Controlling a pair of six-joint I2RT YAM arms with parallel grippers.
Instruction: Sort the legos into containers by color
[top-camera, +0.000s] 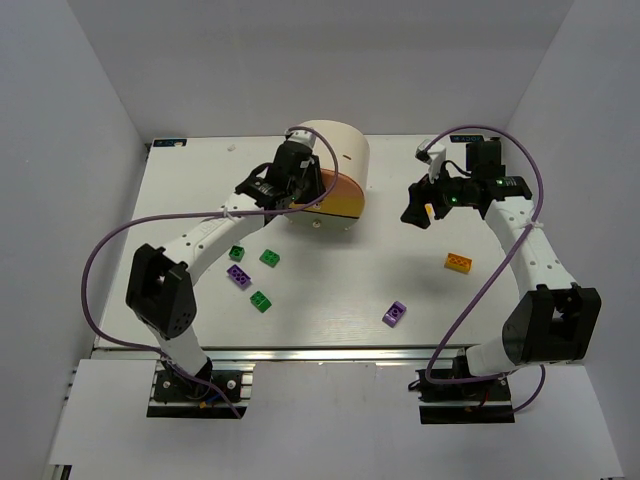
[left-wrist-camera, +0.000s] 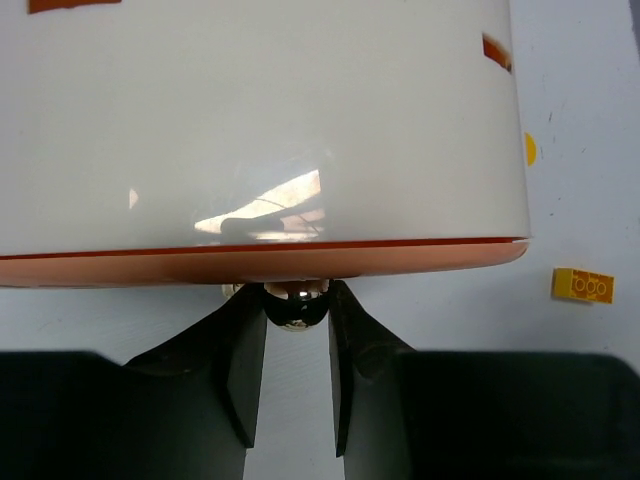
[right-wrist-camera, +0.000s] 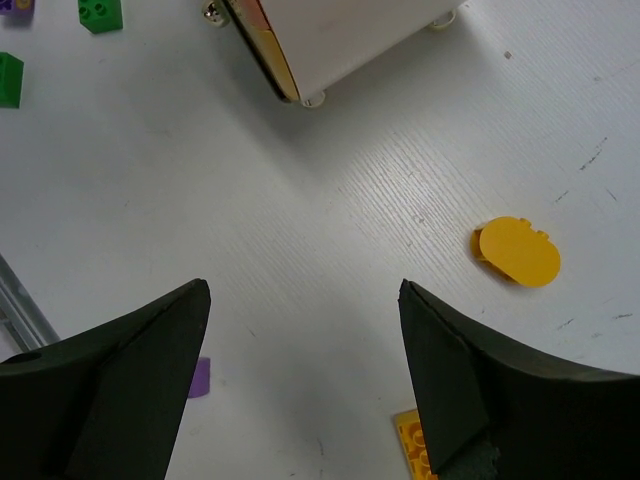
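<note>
The cream drum cabinet (top-camera: 335, 150) stands at the back centre, with an orange drawer (top-camera: 342, 204) at the top of its front. My left gripper (top-camera: 303, 195) is shut on the drawer's shiny round knob (left-wrist-camera: 295, 306), with a finger on each side of it. My right gripper (top-camera: 418, 212) is open and empty above the table, right of the drum. Three green legos (top-camera: 237, 253) (top-camera: 270, 257) (top-camera: 261, 301), two purple legos (top-camera: 238, 276) (top-camera: 394, 313) and one orange-yellow lego (top-camera: 459, 262) lie on the table. The orange-yellow lego also shows in the left wrist view (left-wrist-camera: 582, 285) and the right wrist view (right-wrist-camera: 420, 445).
A flat yellow disc (right-wrist-camera: 517, 250) lies on the table under my right gripper (right-wrist-camera: 305, 290). The drum's corner (right-wrist-camera: 340, 35) and small feet show at the top of the right wrist view. White walls enclose the table at the back and sides.
</note>
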